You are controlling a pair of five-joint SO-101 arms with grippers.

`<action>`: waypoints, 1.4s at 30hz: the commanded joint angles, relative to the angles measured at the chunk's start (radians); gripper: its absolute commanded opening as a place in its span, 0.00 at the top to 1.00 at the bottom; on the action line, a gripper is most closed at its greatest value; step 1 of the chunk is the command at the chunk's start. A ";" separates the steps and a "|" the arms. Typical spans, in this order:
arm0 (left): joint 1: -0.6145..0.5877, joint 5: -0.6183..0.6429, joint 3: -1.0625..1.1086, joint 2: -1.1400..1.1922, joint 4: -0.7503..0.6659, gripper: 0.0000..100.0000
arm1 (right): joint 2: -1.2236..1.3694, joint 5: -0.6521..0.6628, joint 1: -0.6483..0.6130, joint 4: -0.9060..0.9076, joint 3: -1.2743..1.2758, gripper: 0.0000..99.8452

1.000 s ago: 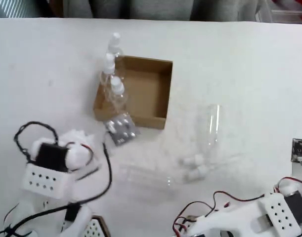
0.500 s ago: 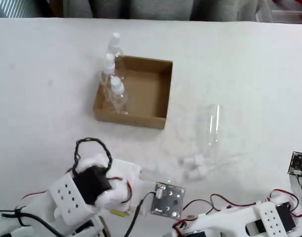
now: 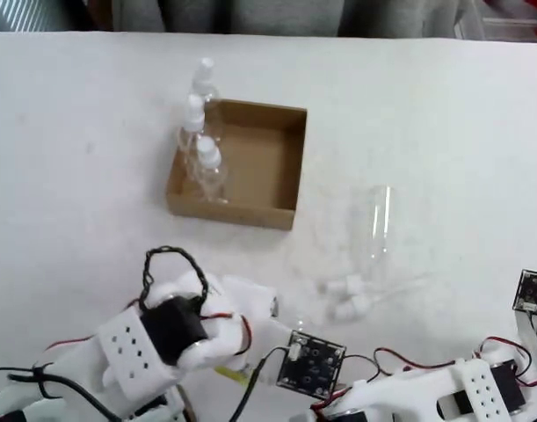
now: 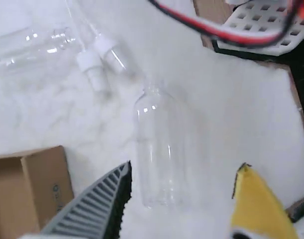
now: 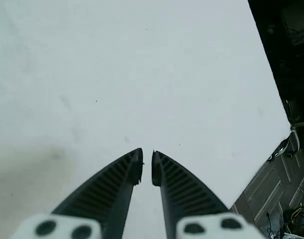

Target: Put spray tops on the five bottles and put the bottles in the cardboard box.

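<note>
no legible text or numbers, tiny printed mark (image 4: pixel 55 189) on the cardboard box (image 4: pixel 27 199) unreadable

Left gripper (image 4: pixel 185 168) jaws spread wide. Uncapped clear bottle (image 4: pixel 159 149) lying at its 12 o'clock; spray tops (image 4: pixel 91 67) farther off, 11 o'clock.

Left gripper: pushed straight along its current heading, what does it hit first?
Probably the uncapped clear bottle lying on the table, in line between the left gripper's open fingers. Two spray tops lie beyond it.

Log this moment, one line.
left gripper: open over lying bottle | right gripper: shut, empty | spray tops: two loose | capped bottles: three at cardboard box
</note>
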 commanded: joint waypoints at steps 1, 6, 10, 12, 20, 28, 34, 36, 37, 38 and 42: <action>-0.018 -0.011 -0.064 0.139 -0.094 0.66 | -0.019 0.002 0.010 -0.015 -0.003 0.98; -0.018 0.015 -0.170 0.309 -0.107 0.66 | -0.019 0.002 0.007 -0.018 0.008 0.98; -0.022 0.049 -0.236 0.437 -0.160 0.66 | -0.021 0.009 0.005 -0.019 0.023 0.98; -0.018 0.074 -0.261 0.501 -0.164 0.66 | -0.022 0.009 0.005 -0.019 0.028 0.98; -0.077 0.120 -0.330 0.653 -0.195 0.62 | -0.024 0.009 0.004 -0.019 0.028 0.98; -0.088 0.124 -0.328 0.722 -0.229 0.62 | -0.027 0.009 0.004 -0.019 0.028 0.98; -0.108 0.127 -0.327 0.803 -0.276 0.62 | -0.028 0.009 0.004 -0.019 0.028 0.98; -0.110 0.173 -0.327 0.826 -0.298 0.62 | -0.028 0.011 0.004 -0.019 0.028 0.98; -0.110 0.196 -0.327 0.837 -0.307 0.62 | -0.028 0.011 0.004 -0.019 0.028 0.98; -0.110 0.212 -0.327 0.846 -0.310 0.62 | -0.028 0.011 0.004 -0.019 0.028 0.98; -0.111 0.213 -0.327 0.875 -0.310 0.62 | -0.028 0.011 0.002 -0.019 0.028 0.98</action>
